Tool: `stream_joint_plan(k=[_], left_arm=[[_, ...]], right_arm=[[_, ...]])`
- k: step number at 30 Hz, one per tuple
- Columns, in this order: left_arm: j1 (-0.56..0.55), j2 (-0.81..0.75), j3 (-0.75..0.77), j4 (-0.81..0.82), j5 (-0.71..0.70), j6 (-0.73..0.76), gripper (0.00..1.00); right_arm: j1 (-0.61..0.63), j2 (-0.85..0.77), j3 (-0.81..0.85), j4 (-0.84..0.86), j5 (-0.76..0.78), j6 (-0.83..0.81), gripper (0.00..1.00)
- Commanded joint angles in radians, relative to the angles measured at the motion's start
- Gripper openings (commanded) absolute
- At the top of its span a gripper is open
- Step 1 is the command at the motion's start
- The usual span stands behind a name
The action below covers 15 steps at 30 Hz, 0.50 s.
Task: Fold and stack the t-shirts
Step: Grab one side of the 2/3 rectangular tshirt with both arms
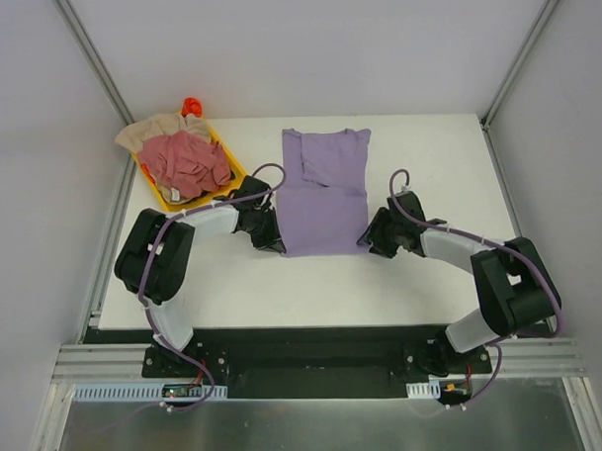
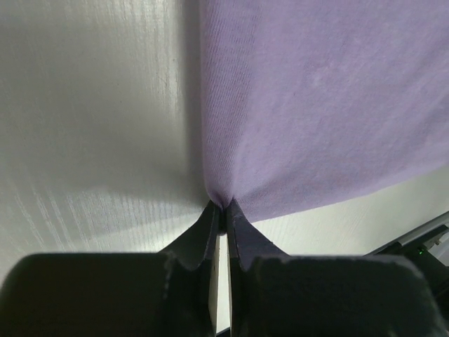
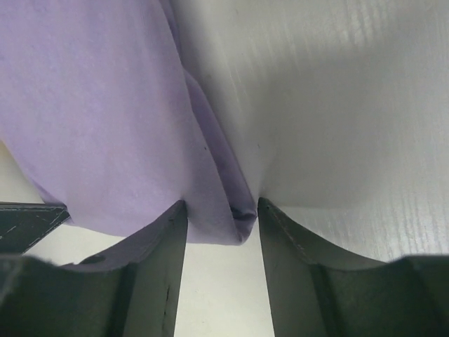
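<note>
A lavender-purple soft cloth t-shirt [image 1: 325, 190] lies spread in the middle of the white table [image 1: 433, 171], neck toward the far edge. The left gripper [image 2: 223, 209] is pressed together on the shirt's near left corner, and the cloth puckers at its tips. The right gripper [image 3: 223, 210] stands apart, with the near right corner bunched between its jaws. At the far left corner, a crumpled dusty pink-red t-shirt [image 1: 187, 162] and a beige t-shirt [image 1: 144, 133] sit heaped in a yellow plastic tray [image 1: 168, 198].

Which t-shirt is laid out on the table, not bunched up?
The lavender-purple t-shirt, spread out alone in the middle. The pink-red t-shirt and beige t-shirt lie crumpled together in the yellow tray at far left.
</note>
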Motion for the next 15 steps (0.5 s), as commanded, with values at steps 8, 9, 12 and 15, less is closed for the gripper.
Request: stream_joint_plan(k=[8, 9, 12, 15], left_arm=[[-0.013, 0.009, -0.025, -0.026, -0.044, -0.009, 0.00], [-0.013, 0.005, -0.026, -0.026, -0.048, -0.012, 0.00], [-0.014, -0.011, -0.037, -0.027, -0.050, -0.015, 0.00], [-0.013, -0.062, -0.077, -0.027, -0.061, -0.023, 0.00]], right_arm=[[0.001, 0.024, -0.053, 0.008, -0.015, 0.016, 0.17], [0.001, 0.026, -0.053, 0.008, -0.015, 0.014, 0.12], [0.001, 0.006, -0.073, 0.012, -0.020, -0.001, 0.01], [0.004, -0.049, -0.107, -0.011, -0.062, -0.036, 0.01]])
